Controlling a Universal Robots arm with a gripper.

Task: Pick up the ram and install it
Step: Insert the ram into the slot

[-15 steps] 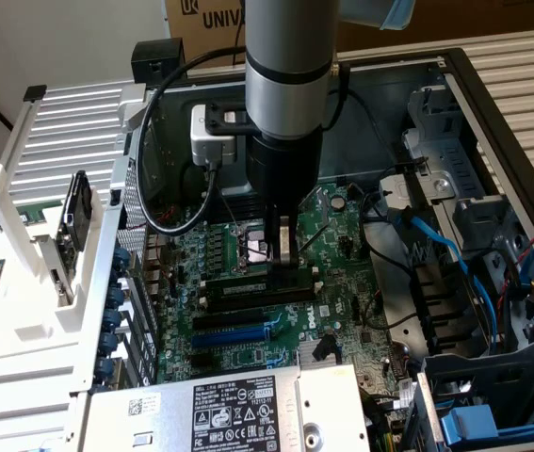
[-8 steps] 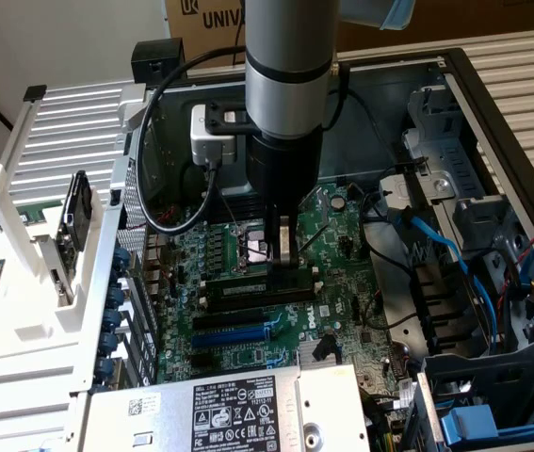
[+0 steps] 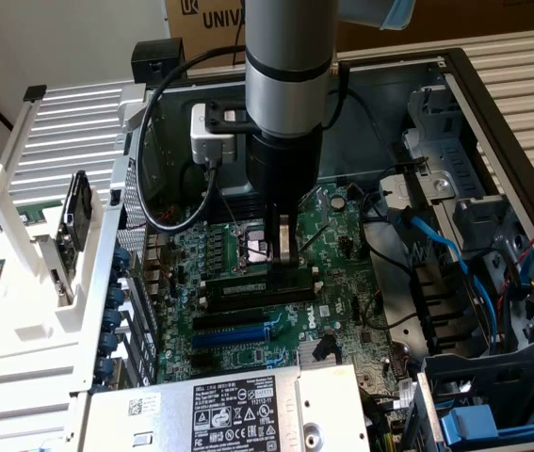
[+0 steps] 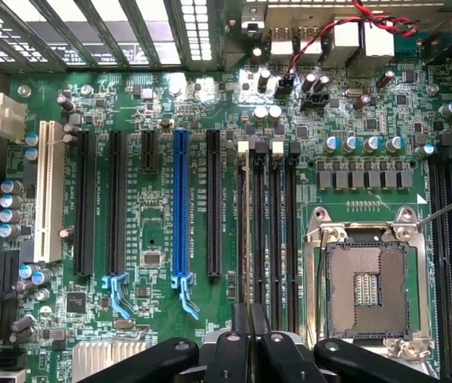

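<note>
The ram [image 4: 248,231] appears edge-on in the wrist view as a thin strip along one of the black memory slots [image 4: 277,231], beside the CPU socket [image 4: 365,279]. My gripper [image 4: 249,335] is shut on it, its two fingers pressed close on either side of the strip. In the exterior view the gripper [image 3: 281,256] hangs straight down over the motherboard [image 3: 342,282], with the ram [image 3: 248,282] as a long dark bar at its fingertips, level with the slots. Whether the stick is fully seated I cannot tell.
A blue expansion slot [image 4: 180,207] and black slots lie beside the memory slots. The power supply [image 3: 229,410] sits at the case's near side. Blue cables [image 3: 436,245] and drive bays fill the exterior view's right. A white rack [image 3: 50,188] stands on the exterior view's left.
</note>
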